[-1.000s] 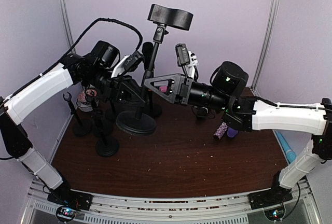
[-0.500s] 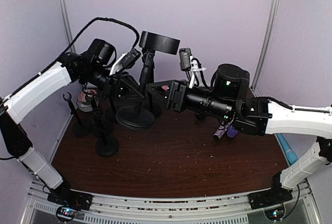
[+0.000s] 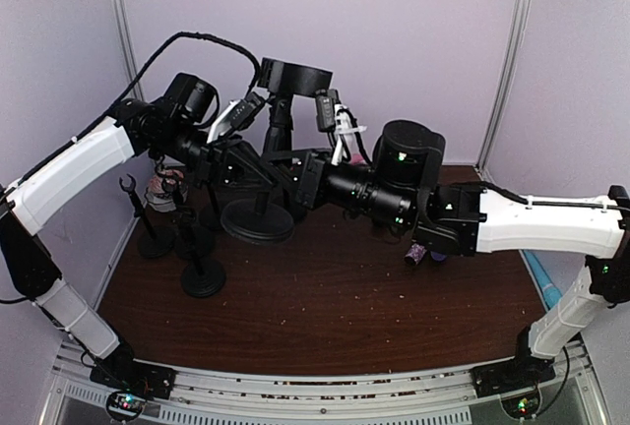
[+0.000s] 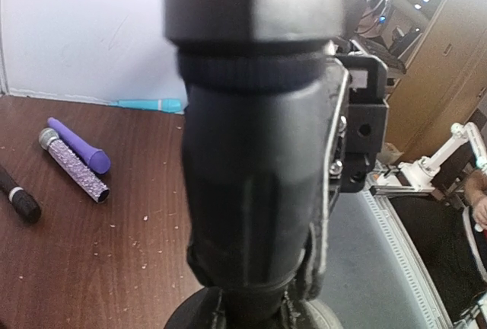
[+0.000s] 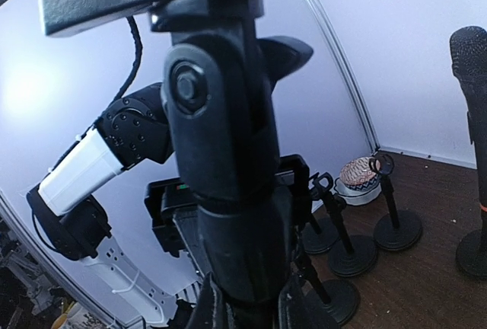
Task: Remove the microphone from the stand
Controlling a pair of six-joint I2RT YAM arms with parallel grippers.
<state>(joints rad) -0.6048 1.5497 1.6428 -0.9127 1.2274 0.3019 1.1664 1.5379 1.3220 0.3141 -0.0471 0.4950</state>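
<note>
My left gripper (image 3: 258,167) is clenched on the stand (image 3: 258,220) pole, and my right gripper (image 3: 287,171) clamps it too. A black microphone (image 5: 469,62) sits upright at the back, left of centre. I judge it not yet removed.

The tall black stand (image 3: 259,220) rises from a broad round base, far and left of centre. Its post leans slightly right, with a knuckle joint and a wide flat cradle on top. A black, mesh-headed microphone (image 5: 469,70) stands upright in a small stand (image 5: 473,257) at the right edge of the right wrist view.
</note>
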